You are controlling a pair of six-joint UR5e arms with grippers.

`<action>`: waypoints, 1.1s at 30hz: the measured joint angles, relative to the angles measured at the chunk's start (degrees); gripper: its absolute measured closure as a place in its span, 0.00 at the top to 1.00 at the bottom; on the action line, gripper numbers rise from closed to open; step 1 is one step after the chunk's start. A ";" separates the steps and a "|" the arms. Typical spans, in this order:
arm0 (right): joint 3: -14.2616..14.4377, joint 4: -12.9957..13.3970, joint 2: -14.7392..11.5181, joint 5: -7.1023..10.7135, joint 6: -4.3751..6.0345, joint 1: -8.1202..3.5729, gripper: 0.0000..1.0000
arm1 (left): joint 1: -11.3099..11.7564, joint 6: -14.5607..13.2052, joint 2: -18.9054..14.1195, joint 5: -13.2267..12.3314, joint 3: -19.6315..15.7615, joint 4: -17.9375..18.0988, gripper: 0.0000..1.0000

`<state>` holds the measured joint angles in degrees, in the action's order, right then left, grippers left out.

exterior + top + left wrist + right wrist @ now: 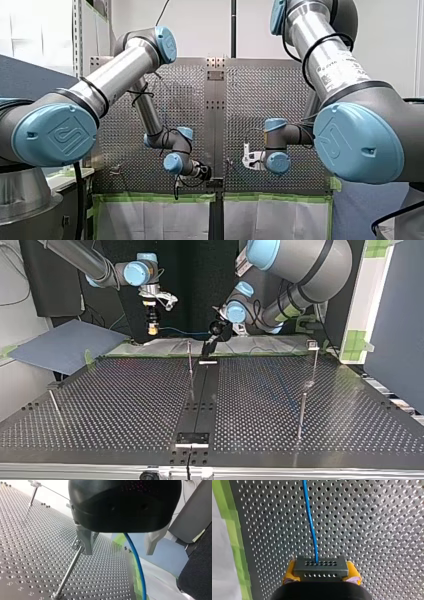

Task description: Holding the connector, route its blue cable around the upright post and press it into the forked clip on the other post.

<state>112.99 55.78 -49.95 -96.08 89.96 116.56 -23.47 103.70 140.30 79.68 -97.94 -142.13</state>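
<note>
Connector [320, 569]: dark perforated block, clamped across its width by right pincer [321, 573], yellow pads [353, 571] on either side, so that pincer is closed on it. It hangs above the far edge of the tabletop [30, 542], at the top view's left.

Blue cable [310, 522] leaves the connector's face and runs straight ahead of the right pincer. In the top view it runs almost level across to my left pincer [118, 552]. Long axis: along the tabletop's far edge, from pincer to pincer.

Left pincer is open. The cable passes down between its metal fingers [85, 541], nearer the middle than either finger, not clamped and seemingly untouched.

Key relation: the near post [68, 572] stands just outside one left finger, its bracket head right beside the fingertip, so that finger sits between cable and post. My left arm is much nearer this post than my right. Far post [33, 495] is well apart, with a small head. I can't tell from here which head is the forked clip.

Cable not yet round any post.
</note>
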 joint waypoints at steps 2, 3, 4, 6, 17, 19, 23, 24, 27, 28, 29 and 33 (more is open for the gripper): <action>-0.03 0.07 0.03 1.03 0.15 -0.03 0.00 | -0.07 0.01 0.00 0.34 -0.02 0.49 1.00; -0.03 0.09 0.03 1.40 0.22 -0.04 0.00 | -0.12 0.01 0.00 0.63 -0.02 0.68 1.00; -0.02 0.10 0.06 1.87 0.31 -0.07 0.00 | -0.20 0.01 0.00 1.13 -0.02 0.94 1.00; -0.04 0.08 0.10 2.60 0.49 -0.12 0.00 | -0.33 0.01 0.00 1.97 -0.03 1.31 1.00; -0.92 -0.65 2.50 4.06 0.74 -0.23 0.00 | -1.22 0.05 -0.05 7.83 -0.04 3.98 1.00; -1.21 -0.89 3.55 4.00 0.53 -0.24 0.00 | -1.48 0.03 -0.12 9.04 -0.06 4.41 1.00; -1.60 -0.79 4.55 3.94 0.48 -0.39 0.00 | -1.94 0.07 -0.91 11.04 -0.84 5.70 1.00; -1.69 -0.77 4.63 3.96 0.48 -0.44 0.00 | -2.04 0.17 -1.22 11.47 -1.17 6.05 1.00; -2.06 -0.77 4.76 4.04 0.49 -0.67 0.00 | -2.32 0.91 -2.51 12.93 -2.44 7.42 1.00; -2.17 -0.76 4.78 4.08 0.49 -0.74 0.00 | -2.40 1.07 -3.02 13.56 -2.92 8.03 1.00; -2.25 -0.74 4.78 4.16 0.50 -0.77 0.00 | -2.47 1.08 -3.32 14.04 -3.19 8.50 1.00; -2.39 -0.60 4.80 4.62 0.50 -0.83 0.00 | -2.93 0.04 -3.91 16.19 -3.70 9.82 1.00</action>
<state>110.61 55.18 -45.15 -91.45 90.46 115.73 -26.40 103.74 136.39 95.87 -101.64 -132.31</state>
